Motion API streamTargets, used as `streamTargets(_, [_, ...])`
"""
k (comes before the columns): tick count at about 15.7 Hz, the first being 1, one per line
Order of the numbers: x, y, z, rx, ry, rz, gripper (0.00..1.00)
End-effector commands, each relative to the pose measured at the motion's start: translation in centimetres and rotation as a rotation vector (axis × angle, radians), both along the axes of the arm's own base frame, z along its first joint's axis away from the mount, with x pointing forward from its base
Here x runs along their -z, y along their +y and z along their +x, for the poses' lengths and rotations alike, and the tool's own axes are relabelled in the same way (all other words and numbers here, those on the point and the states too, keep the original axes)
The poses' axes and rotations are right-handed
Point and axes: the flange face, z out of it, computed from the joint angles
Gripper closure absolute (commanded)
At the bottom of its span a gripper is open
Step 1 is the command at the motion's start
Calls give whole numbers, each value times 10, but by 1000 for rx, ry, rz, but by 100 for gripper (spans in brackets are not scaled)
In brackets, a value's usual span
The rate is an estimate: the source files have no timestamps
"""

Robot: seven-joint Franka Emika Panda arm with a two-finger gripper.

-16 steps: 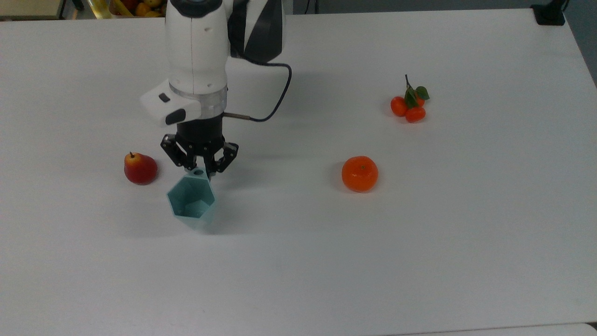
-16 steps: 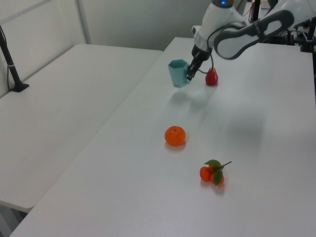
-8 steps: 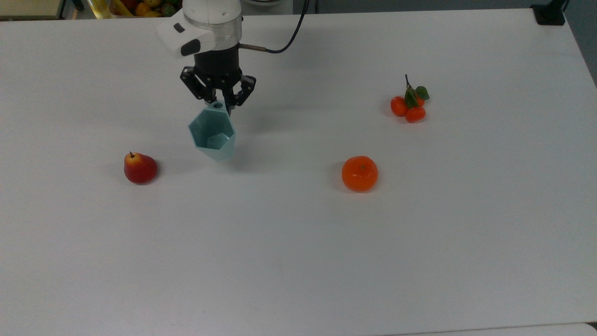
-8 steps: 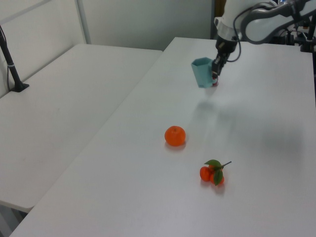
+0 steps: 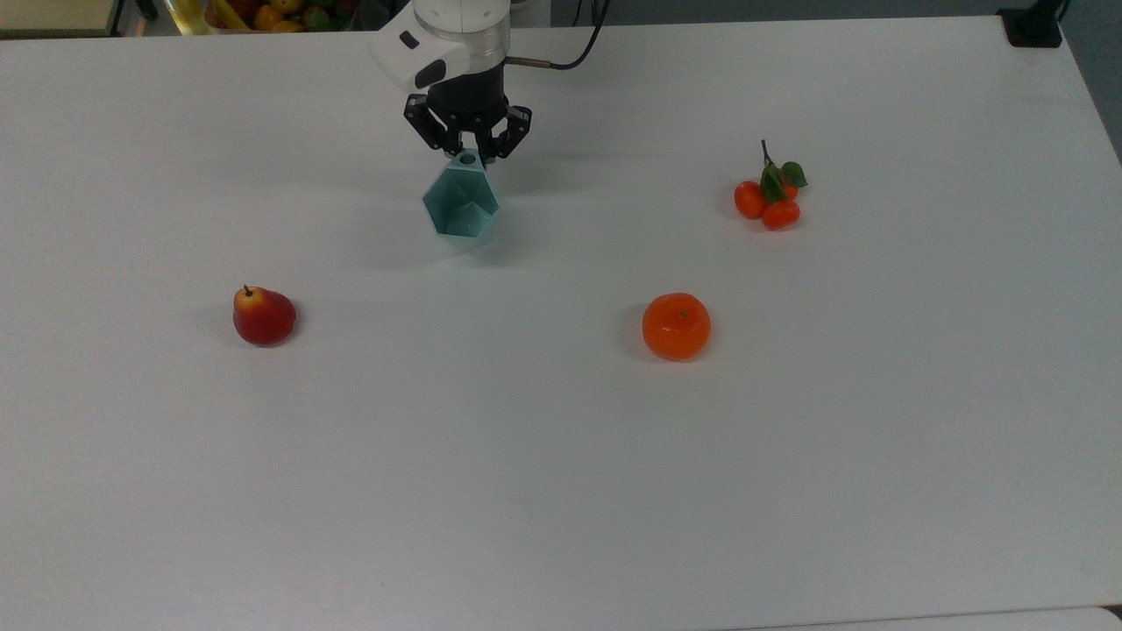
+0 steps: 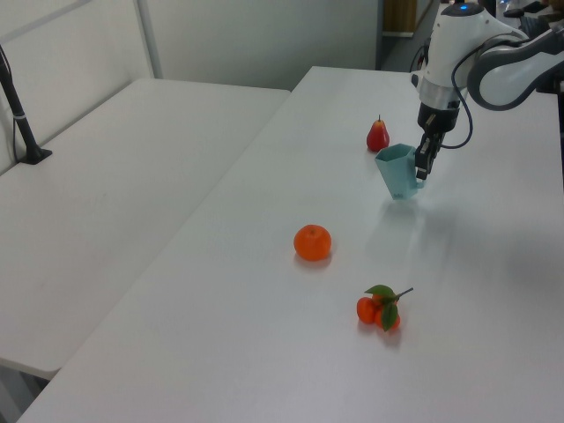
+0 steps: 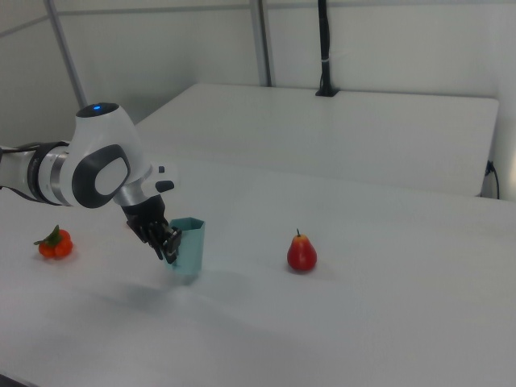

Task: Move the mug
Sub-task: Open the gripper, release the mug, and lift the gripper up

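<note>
A: Where is the mug point(image 5: 461, 203) just now?

B: In the upper middle of the top view, a little left of centre, hanging from the gripper point(image 5: 467, 154). Its hexagonal mouth tips toward the camera there, so the inside facets show. In the left view the mug point(image 6: 397, 171) sits in the upper right, and in the right view it point(image 7: 188, 247) is left of centre, low in the frame.

A: And the fingers?

B: Closed in on the small tab handle at the mug's upper edge, pinching it from both sides. The black finger links splay out above it in the top view. In the right view the gripper point(image 7: 167, 240) presses against the mug's left side.

A: Is the mug resting on the table point(image 5: 561, 491)?

B: It seems lifted. In the right view a soft shadow lies beneath it and its base looks just clear of the white surface, though I cannot tell for certain.

A: What else is on the table?

B: A red pear point(image 5: 263, 316) at the top view's left, well apart from the mug. An orange point(image 5: 676, 326) sits right of centre, and a small cluster of tangerines with leaves point(image 5: 770, 198) lies in the upper right. In the left view, the pear point(image 6: 378, 136) stands just up and left of the mug, near it.

A: And the arm?

B: Its white wrist point(image 5: 451, 39) comes down from the top edge of the top view, with a black cable point(image 5: 570, 60) trailing off its right.
</note>
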Motion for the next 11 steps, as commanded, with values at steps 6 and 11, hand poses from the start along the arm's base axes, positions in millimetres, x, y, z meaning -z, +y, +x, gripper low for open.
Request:
streamTargets(6, [-3, 9, -14, -10, 60, -29, 11])
streamTargets(11, [-74, 21, 2, -18, 164, -79, 0])
